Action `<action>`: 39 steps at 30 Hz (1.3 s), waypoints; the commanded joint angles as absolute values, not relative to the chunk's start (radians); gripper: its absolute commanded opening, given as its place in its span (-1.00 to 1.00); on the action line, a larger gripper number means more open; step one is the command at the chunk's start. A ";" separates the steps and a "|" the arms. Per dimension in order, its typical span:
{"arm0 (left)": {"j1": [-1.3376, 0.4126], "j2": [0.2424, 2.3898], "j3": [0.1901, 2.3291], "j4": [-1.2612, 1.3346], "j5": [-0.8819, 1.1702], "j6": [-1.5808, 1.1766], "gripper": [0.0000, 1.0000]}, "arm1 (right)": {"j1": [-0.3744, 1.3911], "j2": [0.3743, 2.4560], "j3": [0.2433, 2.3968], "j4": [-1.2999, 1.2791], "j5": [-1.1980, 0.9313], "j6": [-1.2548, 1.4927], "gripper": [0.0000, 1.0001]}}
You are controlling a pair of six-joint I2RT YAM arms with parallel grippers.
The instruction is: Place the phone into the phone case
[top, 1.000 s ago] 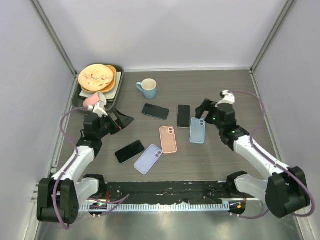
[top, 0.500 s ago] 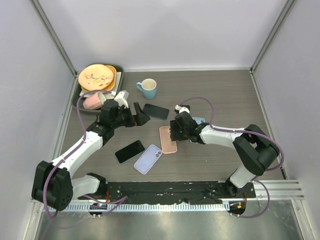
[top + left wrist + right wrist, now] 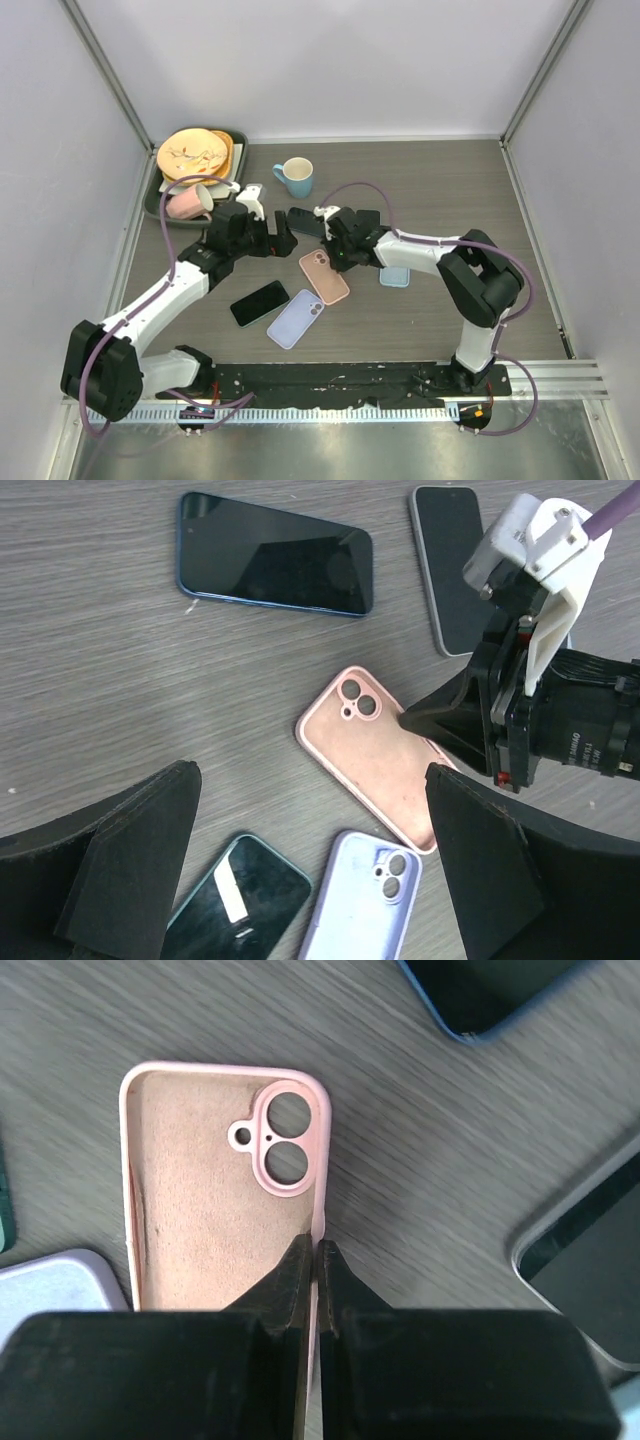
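Observation:
A pink phone case (image 3: 323, 277) lies open side up at the table's middle. My right gripper (image 3: 333, 258) is shut on its right rim, just below the camera hole, and the right wrist view shows that rim pinched between the tips (image 3: 317, 1250). My left gripper (image 3: 275, 235) hovers open just left of it, with nothing between its fingers (image 3: 130, 870). A dark blue phone (image 3: 275, 567) and a grey-edged phone (image 3: 455, 560) lie face up beyond the case. A teal-edged phone (image 3: 260, 302) lies nearer, beside a lilac case (image 3: 296, 318).
A light blue case (image 3: 394, 276) lies partly under my right arm. At the back left a tray (image 3: 150, 195) holds plates (image 3: 195, 155) and a pink mug (image 3: 188, 203). A blue mug (image 3: 295, 177) stands behind the phones. Side walls close in the table.
My right arm has swung left across the table and shut on the pink case's rim, dragging the case left and turning it. My left gripper moved right toward the middle, still open.

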State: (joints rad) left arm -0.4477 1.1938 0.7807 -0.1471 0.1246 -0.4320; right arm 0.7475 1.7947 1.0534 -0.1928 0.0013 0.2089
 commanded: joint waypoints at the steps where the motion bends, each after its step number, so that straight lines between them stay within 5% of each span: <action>1: -0.445 1.163 0.759 -0.167 0.066 -0.362 1.00 | 0.808 1.815 1.158 -0.224 -0.068 0.006 -0.98; 4: -0.446 1.190 0.750 -0.160 0.078 -0.350 1.00 | 0.839 1.804 1.175 -0.215 -0.008 -0.043 -0.91; 10: -0.445 1.255 0.750 -0.120 0.097 -0.350 1.00 | 0.854 1.682 1.126 -0.163 0.124 0.055 0.26; 16: -0.445 1.328 0.784 -0.109 0.139 -0.327 1.00 | 0.845 1.447 0.915 -0.106 0.146 0.204 0.95; 20: -0.445 1.397 0.813 -0.100 0.201 -0.310 1.00 | 0.799 1.292 0.770 -0.106 0.086 0.363 1.00; 29: -0.446 1.583 0.907 -0.143 0.276 -0.282 0.28 | 0.772 1.184 0.549 -0.072 0.040 0.503 0.99; 39: -0.454 1.695 0.930 -0.120 0.259 -0.259 -0.21 | 0.758 1.201 0.598 -0.090 0.095 0.471 0.99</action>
